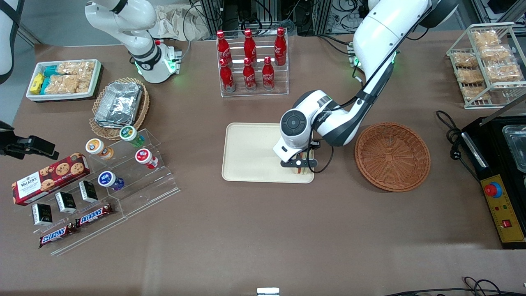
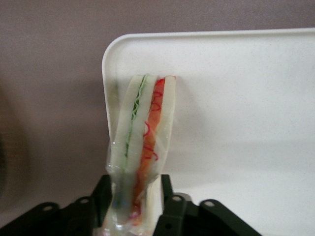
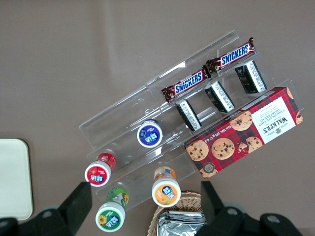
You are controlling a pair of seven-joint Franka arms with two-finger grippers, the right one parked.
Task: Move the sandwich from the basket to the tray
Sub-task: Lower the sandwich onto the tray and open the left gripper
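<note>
The sandwich point(image 2: 147, 132), a wrapped wedge of white bread with green and orange-red layers, stands on edge on the cream tray point(image 2: 246, 98) close to one rounded corner. My left gripper point(image 2: 135, 196) is opening around the sandwich's upper end, one black finger on each side. In the front view the gripper point(image 1: 300, 163) is low over the tray's point(image 1: 250, 152) corner nearest the camera and the basket, and only a sliver of the sandwich point(image 1: 303, 168) shows under it. The reddish-brown wicker basket point(image 1: 392, 156) stands empty beside the tray, toward the working arm's end.
A rack of red cola bottles point(image 1: 250, 61) stands farther from the camera than the tray. A clear stand with small jars and snack bars point(image 1: 107, 176), a cookie box point(image 1: 49, 176) and a tan basket of foil containers point(image 1: 119, 105) lie toward the parked arm's end. A black machine point(image 1: 499, 164) stands beside the wicker basket.
</note>
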